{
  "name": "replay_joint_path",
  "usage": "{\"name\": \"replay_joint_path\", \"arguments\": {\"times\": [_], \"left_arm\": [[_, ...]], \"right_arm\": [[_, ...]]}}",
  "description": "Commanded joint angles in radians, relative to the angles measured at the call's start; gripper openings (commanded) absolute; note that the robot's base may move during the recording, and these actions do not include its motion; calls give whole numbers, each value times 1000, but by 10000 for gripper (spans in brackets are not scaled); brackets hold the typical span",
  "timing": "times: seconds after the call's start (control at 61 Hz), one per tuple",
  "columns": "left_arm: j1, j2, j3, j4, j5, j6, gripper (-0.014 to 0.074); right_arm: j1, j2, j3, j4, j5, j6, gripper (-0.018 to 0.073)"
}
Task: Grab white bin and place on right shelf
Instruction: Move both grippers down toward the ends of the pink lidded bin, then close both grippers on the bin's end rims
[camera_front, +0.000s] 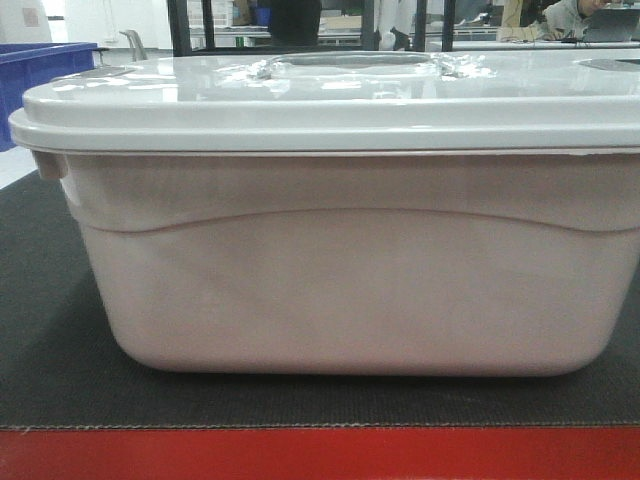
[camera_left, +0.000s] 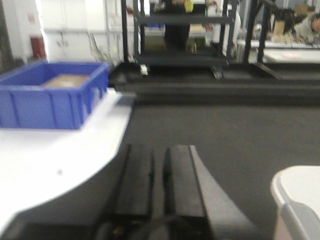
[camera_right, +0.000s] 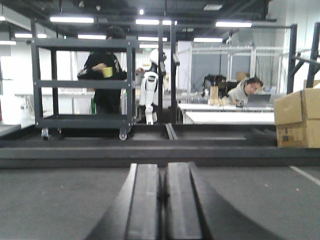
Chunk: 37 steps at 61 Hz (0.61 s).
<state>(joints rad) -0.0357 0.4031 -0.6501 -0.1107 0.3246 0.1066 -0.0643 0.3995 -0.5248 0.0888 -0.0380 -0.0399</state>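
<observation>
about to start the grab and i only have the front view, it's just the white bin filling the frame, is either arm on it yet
observer: No. The left wrist view shows the left gripper shut on nothing and apart from the white bin, whose lid corner sits at that view's lower right.
operator: and the right one
observer: The right gripper is shut and empty too, and the bin does not show in its wrist view at all.
operator: anything in front of the right arm
observer: A cardboard box shows ahead, at the right edge of the right wrist view.
</observation>
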Motion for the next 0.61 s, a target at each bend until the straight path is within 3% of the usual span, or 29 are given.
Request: {"name": "replay_joint_path", "arguments": {"times": [0.0,0.148,0.328,0.59], "left_arm": [[-15,99,-80,-89,-15,-8,228],[-28,222,-144,-193,75,-8,348],[-33,369,-278,-297,281,24,381],[-4,606,-493,-630,568,343,381]], "right_arm": [[-3,100,-90,12,-49,-2,412],[-3,219,-166,74,81,-2,595],[-3,355,-318,232,401,-2,613],[-5,581,-541,452,787,-15,613]]}}
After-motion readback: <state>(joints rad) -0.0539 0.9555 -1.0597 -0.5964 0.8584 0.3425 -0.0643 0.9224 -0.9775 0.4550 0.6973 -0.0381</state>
